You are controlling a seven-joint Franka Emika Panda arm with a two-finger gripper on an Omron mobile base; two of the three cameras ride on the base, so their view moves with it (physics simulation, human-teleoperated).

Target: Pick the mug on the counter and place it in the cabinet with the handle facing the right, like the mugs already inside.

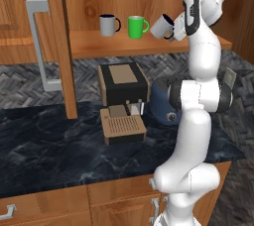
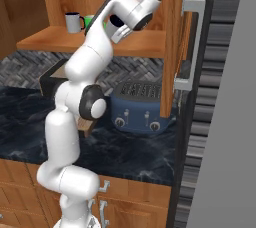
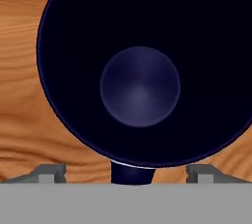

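The mug (image 1: 161,27), grey with a navy inside, is tilted over the cabinet (image 1: 124,46) shelf, right of the two mugs stored there. Its mouth faces my gripper (image 1: 174,30), which is right at its rim. In the hand view the mug's dark inside (image 3: 140,85) is very close, and its handle (image 3: 132,173) points down between the two fingertips (image 3: 49,171). Both tips stand wide apart and clear of the mug, so my gripper (image 3: 127,171) is open. Whether the mug's base touches the shelf I cannot tell. The counter (image 1: 49,145) lies below.
A grey mug with a black handle (image 1: 108,24) and a green mug (image 1: 137,26) stand on the shelf. The cabinet door (image 1: 62,46) with its bar handle (image 1: 38,46) hangs open at left. A coffee machine (image 1: 123,85) and a blue toaster (image 2: 137,106) sit on the counter.
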